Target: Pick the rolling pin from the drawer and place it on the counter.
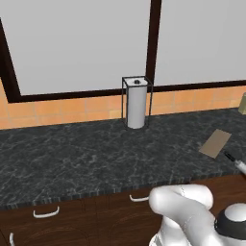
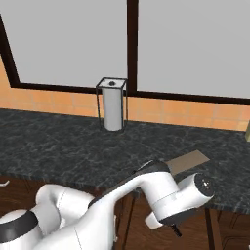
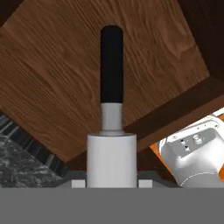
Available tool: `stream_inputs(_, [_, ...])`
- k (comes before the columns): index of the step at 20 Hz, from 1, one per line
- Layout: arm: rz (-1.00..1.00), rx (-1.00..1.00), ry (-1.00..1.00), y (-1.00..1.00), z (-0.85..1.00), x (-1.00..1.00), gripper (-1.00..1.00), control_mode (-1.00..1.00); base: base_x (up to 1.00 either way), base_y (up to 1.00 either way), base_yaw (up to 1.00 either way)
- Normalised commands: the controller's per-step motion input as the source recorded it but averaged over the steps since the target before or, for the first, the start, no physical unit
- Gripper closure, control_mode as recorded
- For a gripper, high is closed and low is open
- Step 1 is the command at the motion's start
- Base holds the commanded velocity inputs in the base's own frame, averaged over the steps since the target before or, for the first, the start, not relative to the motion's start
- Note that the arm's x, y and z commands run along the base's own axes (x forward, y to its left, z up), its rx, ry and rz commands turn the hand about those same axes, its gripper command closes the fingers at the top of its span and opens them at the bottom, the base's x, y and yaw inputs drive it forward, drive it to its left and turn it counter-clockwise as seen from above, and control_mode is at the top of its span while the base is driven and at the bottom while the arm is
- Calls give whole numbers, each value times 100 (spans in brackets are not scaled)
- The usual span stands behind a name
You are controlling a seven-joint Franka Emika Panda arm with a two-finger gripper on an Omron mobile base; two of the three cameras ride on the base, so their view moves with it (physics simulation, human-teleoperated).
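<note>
The rolling pin (image 3: pixel 111 153) stands up the middle of the hand view, its white-grey barrel low down and its dark handle tip (image 3: pixel 111 65) pointing away from the hand. My gripper (image 3: pixel 111 183) is shut on the barrel, and the fingertips show on either side of it. Beneath the pin lies the brown wood floor of the open drawer (image 3: pixel 52 87). In the left base view one end of the rolling pin (image 1: pixel 239 163) pokes up at the right edge, just in front of the counter (image 1: pixel 96 153). In the right base view my hand (image 2: pixel 168 219) hangs below the counter's front edge (image 2: pixel 58 146).
An upright paper towel roll in a wire holder (image 1: pixel 136 103) stands at the back of the counter. A flat tan board (image 1: pixel 215 143) lies near the front edge on the right, close to the pin. Dark cabinet fronts with white handles (image 1: pixel 46 213) run beneath.
</note>
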Motion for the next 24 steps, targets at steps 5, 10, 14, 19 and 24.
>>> stream_inputs(5, [-1, -9, -1, 100, 89, 86, 100, -100, 0, 0, 0])
stream_inputs(10, [0, -22, 10, 100, 40, 100, 100, -100, 0, 0, 0])
stream_inputs(14, [-3, -29, 18, 100, -8, 100, 100, -100, 0, 0, 0])
stream_inputs(19, [-1, -16, 25, 83, -55, 97, 100, -100, 0, 0, 0])
stream_inputs(24, [0, 0, 2, 28, -64, 98, 100, -100, 0, 0, 0])
